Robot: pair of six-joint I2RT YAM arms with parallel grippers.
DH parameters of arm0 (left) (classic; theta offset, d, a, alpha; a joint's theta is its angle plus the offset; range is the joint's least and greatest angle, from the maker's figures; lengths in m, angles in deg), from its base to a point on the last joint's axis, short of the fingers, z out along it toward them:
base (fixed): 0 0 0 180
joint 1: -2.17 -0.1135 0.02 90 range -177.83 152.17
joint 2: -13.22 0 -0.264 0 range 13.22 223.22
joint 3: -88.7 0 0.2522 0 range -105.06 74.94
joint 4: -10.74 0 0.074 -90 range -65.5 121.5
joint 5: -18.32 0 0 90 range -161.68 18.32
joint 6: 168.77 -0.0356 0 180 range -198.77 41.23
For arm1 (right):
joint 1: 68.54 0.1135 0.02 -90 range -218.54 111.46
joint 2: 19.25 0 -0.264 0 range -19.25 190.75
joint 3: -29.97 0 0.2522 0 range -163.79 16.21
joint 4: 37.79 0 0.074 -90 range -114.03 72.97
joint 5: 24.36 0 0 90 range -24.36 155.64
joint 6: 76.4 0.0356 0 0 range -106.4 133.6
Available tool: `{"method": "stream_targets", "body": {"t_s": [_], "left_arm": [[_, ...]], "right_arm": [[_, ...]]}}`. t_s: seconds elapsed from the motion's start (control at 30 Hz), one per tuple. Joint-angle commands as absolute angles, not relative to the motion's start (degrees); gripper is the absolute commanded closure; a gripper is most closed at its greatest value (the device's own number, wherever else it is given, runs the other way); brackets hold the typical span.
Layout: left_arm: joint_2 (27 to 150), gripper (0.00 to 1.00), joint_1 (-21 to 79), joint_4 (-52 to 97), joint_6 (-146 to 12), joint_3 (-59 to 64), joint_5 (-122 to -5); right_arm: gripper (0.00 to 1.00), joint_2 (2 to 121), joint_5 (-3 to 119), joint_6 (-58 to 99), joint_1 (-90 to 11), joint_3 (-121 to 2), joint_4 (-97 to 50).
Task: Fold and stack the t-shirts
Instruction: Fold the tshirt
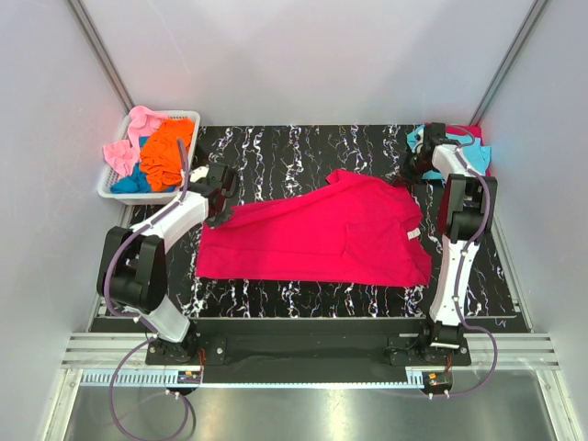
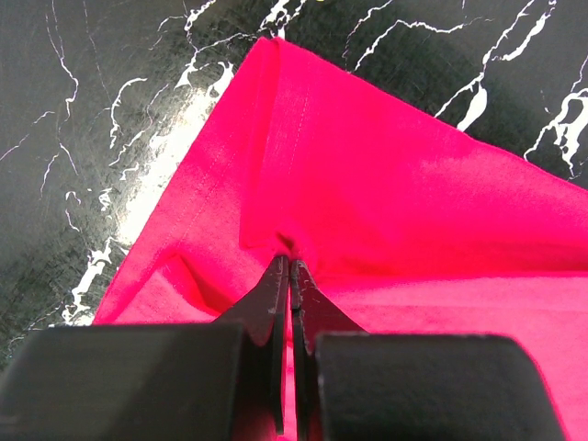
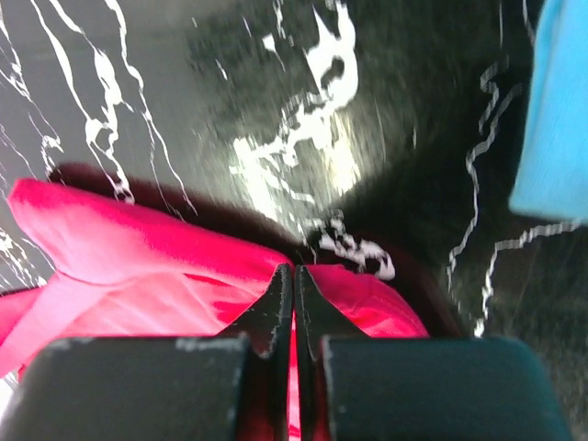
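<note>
Black white-veined table (image 1: 303,147) between pale walls (image 1: 303,55) holds 1 crimson shirt (image 1: 331,234), left gripper (image 2: 289,253) and right gripper (image 3: 294,268) each clamped on it.

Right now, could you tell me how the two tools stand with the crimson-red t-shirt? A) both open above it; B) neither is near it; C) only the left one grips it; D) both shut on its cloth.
D: each wrist view shows the left tool and the right tool with fingers pressed together, the crimson-red t-shirt pinched at their tips.
</note>
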State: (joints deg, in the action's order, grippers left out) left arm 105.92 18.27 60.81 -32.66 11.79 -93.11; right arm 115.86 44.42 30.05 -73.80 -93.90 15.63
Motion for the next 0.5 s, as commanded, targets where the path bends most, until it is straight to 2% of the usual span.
{"method": "stream_targets", "body": {"t_s": [0.0, 0.47], "left_arm": [[103.6, 0.98, 18.6, 59.5, -32.5, 12.0, -92.7], [97.2, 0.98, 19.6, 59.6, -31.8, 15.4, -94.2]], "right_arm": [[1.00, 109.1, 44.4, 30.1, -73.9, -92.1, 17.4], [1.00, 92.8, 45.2, 30.7, -73.8, -80.7, 18.3]]}}
